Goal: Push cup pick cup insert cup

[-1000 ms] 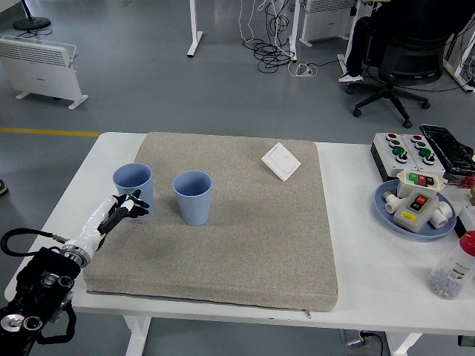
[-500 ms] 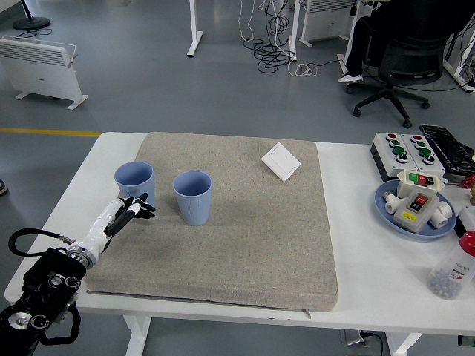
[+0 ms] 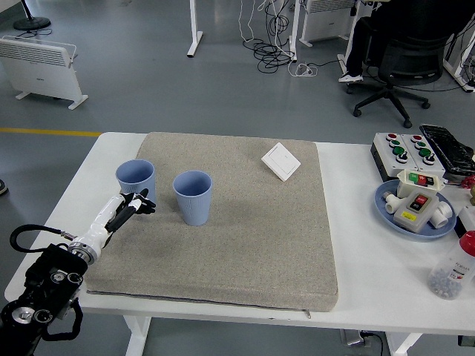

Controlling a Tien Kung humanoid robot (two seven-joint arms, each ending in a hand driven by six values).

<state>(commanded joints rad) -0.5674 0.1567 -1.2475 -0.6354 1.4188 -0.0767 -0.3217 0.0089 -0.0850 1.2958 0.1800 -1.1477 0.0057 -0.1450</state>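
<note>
Grey mat (image 3: pixel 245 222) on a white table (image 3: pixel 371 282), two blue cups ahead of the left hand (image 3: pixel 130 207).
Its fingers are loosely spread, gripping nothing, pushing against the left cup (image 3: pixel 136 180); the second cup (image 3: pixel 192 196) stands upright to the hand's right, close by. Well beyond to the right lie a white switch plate (image 3: pixel 281 161), a button box (image 3: pixel 401 150), a blue dish of switches (image 3: pixel 413 208) and a bottle (image 3: pixel 453 267).

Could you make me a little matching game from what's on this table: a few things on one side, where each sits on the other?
Things:
1. left blue cup
2. white switch plate
3. blue plate
4. bottle with red cap

Places:
A. far part of the grey mat
B. table's right near corner
C. beside the robot's left hand
D. right of the mat, holding button boxes

Pairs: 1-C, 2-A, 3-D, 4-B
</note>
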